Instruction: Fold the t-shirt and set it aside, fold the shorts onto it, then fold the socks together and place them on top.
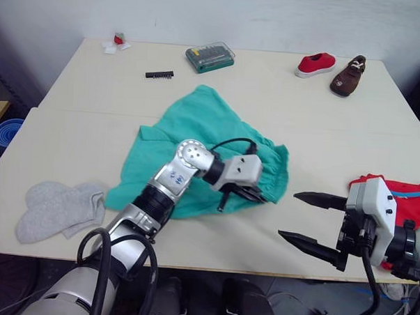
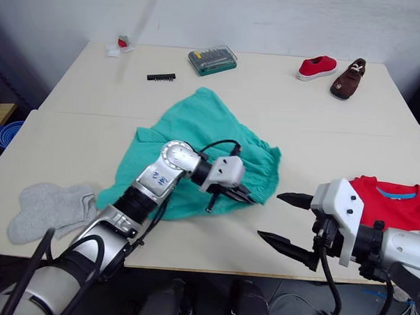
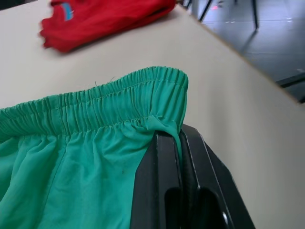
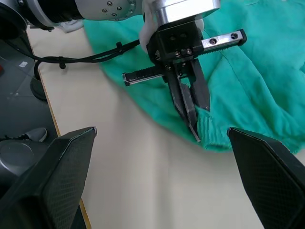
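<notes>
Leftmost, the socks point(image 1: 60, 208) lay in a loose grey heap near the worktop's point(image 1: 78, 134) front edge, untouched and almost touching the shorts. Beside them, toward the middle, the shorts point(image 1: 197, 139) sprawled rumpled and unfolded, and the left gripper point(image 1: 254, 194) had its jaws pressed together on the near corner of the gathered waistband (the wrist view showed teal fabric pinched between the fingers point(image 3: 162, 186)). Further right, the right gripper point(image 1: 319, 221) hovered just off the front edge with its jaws spread wide, pointed at the shorts and holding nothing. Farthest right sat the t-shirt point(image 2: 393, 200), already folded and set aside near the front corner. The step in hand looked like folding the shorts; doing it well would probably mean taking a second waistband corner with the free jaws, so the cloth lifts flat rather than bunching, before carrying it across onto the shirt.
</notes>
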Controlling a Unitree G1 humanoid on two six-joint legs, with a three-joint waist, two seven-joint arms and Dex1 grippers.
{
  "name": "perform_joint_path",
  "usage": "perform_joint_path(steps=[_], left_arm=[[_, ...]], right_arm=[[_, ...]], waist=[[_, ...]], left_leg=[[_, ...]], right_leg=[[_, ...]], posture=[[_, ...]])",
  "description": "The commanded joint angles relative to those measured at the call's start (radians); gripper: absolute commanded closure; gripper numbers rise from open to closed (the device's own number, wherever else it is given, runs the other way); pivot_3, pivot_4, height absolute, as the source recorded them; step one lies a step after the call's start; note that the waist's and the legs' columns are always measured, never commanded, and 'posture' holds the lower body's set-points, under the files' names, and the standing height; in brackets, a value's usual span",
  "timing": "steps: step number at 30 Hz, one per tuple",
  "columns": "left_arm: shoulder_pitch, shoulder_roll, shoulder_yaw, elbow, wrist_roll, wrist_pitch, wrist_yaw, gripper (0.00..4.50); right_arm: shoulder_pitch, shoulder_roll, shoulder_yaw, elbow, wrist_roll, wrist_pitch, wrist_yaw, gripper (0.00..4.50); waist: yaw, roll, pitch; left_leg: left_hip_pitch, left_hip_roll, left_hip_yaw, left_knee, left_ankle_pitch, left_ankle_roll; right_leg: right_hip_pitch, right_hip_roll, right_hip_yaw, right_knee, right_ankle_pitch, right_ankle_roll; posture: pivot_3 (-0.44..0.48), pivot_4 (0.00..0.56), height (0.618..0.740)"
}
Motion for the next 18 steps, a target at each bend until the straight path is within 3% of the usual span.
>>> perform_joint_path(steps=[1, 6, 9, 12, 18], left_arm=[[0.029, -0.016, -0.027, -0.086, -0.025, 0.028, -0.023, 4.49], [0.059, 0.015, 0.0, -0.153, -0.049, 0.125, -0.02, 4.49], [0.065, 0.047, 0.052, -0.247, -0.167, 0.278, -0.074, 3.84], [0.06, 0.095, 0.126, -0.35, -0.296, 0.436, -0.109, 2.85], [0.067, 0.309, 0.219, -0.481, -0.424, 0.57, -0.191, 0.99]], right_arm=[[0.024, -0.013, -0.052, -0.029, -0.037, -0.041, 0.022, 0.0], [0.041, -0.012, -0.051, -0.024, -0.059, -0.06, 0.042, 0.0], [0.041, -0.017, -0.042, -0.018, -0.068, -0.069, 0.06, 0.0], [0.041, -0.027, -0.029, -0.017, -0.091, -0.079, 0.081, 0.0], [0.038, -0.046, 0.023, -0.022, -0.157, -0.121, 0.113, 0.0]], waist=[[0.0, 0.0, 0.0], [-0.001, 0.0, 0.0], [-0.001, 0.0, 0.0], [-0.001, 0.0, 0.0], [-0.008, 0.001, 0.0]], left_leg=[[0.0, 0.0, 0.0, 0.0, 0.0, 0.0], [0.0, 0.0, -0.001, 0.0, 0.0, 0.0], [0.0, 0.0, -0.002, 0.0, 0.0, 0.0], [0.0, 0.0, -0.003, 0.0, 0.0, 0.0], [0.001, 0.001, -0.003, 0.0, 0.001, -0.002]], right_leg=[[0.0, 0.0, 0.0, 0.0, 0.0, 0.0], [0.0, 0.0, 0.0, 0.0, 0.0, 0.0], [0.001, 0.0, 0.0, 0.0, 0.0, 0.0], [0.001, 0.0, 0.0, 0.0, 0.0, 0.0], [0.002, 0.0, -0.001, 0.001, 0.0, 0.0]], posture=[[0.0, 0.15, 0.74], [0.0, 0.15, 0.74], [0.0, 0.15, 0.74], [0.0, 0.15, 0.74], [0.0, 0.15, 0.74]])
